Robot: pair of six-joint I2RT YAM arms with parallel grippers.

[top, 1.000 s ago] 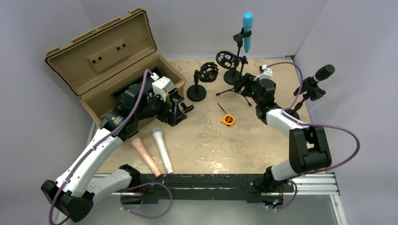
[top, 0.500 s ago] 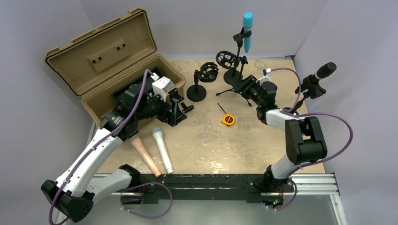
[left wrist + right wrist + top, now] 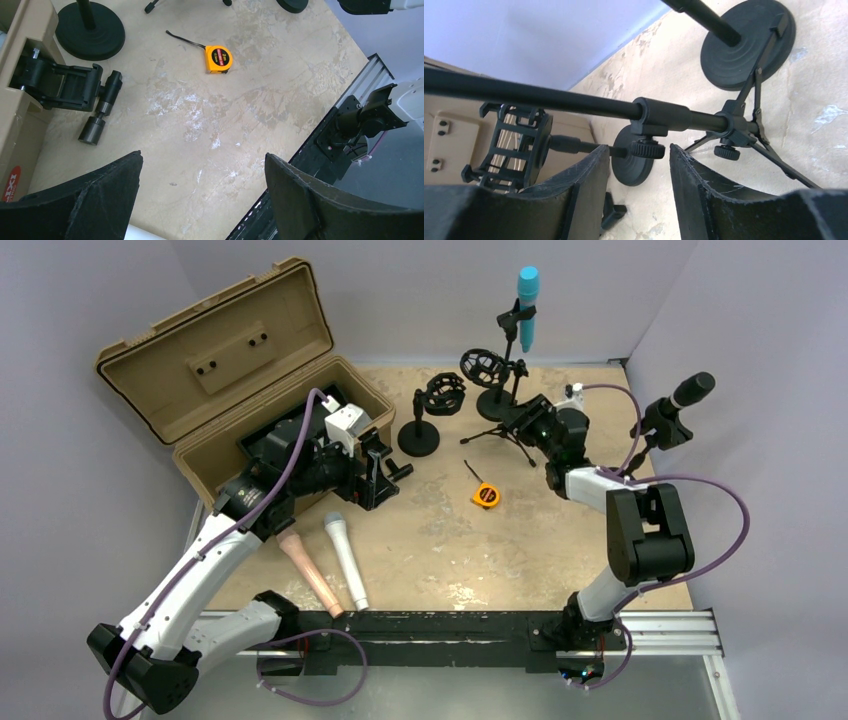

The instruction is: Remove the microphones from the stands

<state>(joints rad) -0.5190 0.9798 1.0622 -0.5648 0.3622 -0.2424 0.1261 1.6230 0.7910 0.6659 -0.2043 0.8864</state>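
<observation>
A blue microphone (image 3: 527, 305) stands upright in the clip of a black tripod stand (image 3: 508, 426) at the back. A black microphone (image 3: 690, 390) sits clipped on another stand (image 3: 660, 427) at the right wall. My right gripper (image 3: 522, 421) is low at the tripod stand, well below the blue microphone. In the right wrist view my right gripper (image 3: 639, 150) is open by a narrow gap, and the stand's pole (image 3: 574, 102) and its knob (image 3: 647, 148) lie just beyond the fingertips. My left gripper (image 3: 202, 165) hangs wide open over bare table beside the toolbox (image 3: 215, 370).
A white microphone (image 3: 345, 558) and a pinkish one (image 3: 308, 570) lie at the front left. An orange tape measure (image 3: 486, 494) lies mid-table. Two shock-mount stands (image 3: 440, 398) (image 3: 487, 368) rise near the tripod. A round base (image 3: 746, 42) shows in the right wrist view.
My right gripper has narrowed its jaws and shifted a little left toward the tripod stand's pole, the arm folding nearer. The left arm has not moved.
</observation>
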